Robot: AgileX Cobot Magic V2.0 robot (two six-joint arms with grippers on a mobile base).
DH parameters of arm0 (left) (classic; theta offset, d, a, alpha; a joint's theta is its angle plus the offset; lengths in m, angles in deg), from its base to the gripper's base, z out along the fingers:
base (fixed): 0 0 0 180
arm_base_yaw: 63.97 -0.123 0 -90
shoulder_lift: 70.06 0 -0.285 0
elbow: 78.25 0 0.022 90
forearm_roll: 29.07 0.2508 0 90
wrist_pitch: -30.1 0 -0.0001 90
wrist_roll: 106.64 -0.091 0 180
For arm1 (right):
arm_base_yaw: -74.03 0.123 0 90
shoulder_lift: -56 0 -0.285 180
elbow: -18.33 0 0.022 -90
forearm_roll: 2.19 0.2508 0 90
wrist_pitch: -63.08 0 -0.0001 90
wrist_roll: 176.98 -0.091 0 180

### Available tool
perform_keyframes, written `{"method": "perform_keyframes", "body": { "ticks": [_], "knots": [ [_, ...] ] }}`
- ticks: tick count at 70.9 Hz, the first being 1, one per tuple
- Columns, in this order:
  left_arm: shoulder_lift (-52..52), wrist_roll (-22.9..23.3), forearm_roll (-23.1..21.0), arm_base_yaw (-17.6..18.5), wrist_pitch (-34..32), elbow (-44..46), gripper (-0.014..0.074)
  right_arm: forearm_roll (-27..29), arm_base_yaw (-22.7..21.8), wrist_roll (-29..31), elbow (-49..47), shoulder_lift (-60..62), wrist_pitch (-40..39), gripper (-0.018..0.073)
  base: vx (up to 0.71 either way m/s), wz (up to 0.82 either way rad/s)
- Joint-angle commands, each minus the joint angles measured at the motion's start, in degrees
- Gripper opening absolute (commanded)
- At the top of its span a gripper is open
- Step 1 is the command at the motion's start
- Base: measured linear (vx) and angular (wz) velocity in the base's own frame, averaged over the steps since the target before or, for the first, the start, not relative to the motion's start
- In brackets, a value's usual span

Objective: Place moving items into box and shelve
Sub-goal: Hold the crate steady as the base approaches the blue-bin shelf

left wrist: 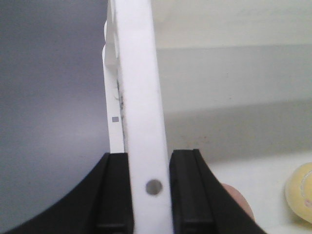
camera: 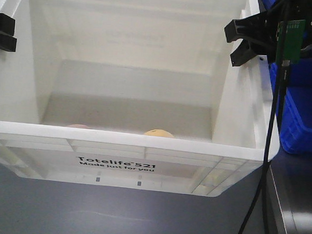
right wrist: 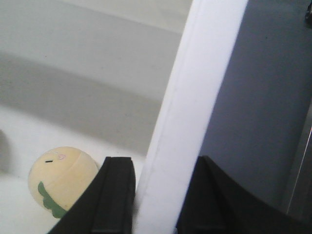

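My left hand [left wrist: 149, 168] is clamped on the left rim of the box [camera: 144, 140], one finger outside and one inside. My right hand [right wrist: 163, 170] grips the right wall the same way, with both fingers pressed against it. Inside the box, on the floor by the front wall, the yellow bun [right wrist: 63, 180] lies nearer my right hand. The pinkish lump [left wrist: 239, 207] lies nearer my left. The box is held up above the grey worktop [camera: 86, 213]. To its right stand blue bins [camera: 302, 110].
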Motion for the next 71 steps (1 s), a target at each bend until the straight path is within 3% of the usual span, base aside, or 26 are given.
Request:
{"method": "perform_keyframes", "body": {
  "ticks": [1,71],
  "knots": [
    [2.0,0.0,-7.1,0.7,-7.7,2.4,-0.0004,7.5,0.8,1.8,-2.5,3.1,-3.1,-0.0003,0.31,0.04],
    [2.0,0.0,-7.1,0.7,-7.7,2.4,-0.0004,7.5,0.8,1.8,-2.5,3.1,-3.1,-0.0003,0.36,-0.03]
  ]
}}
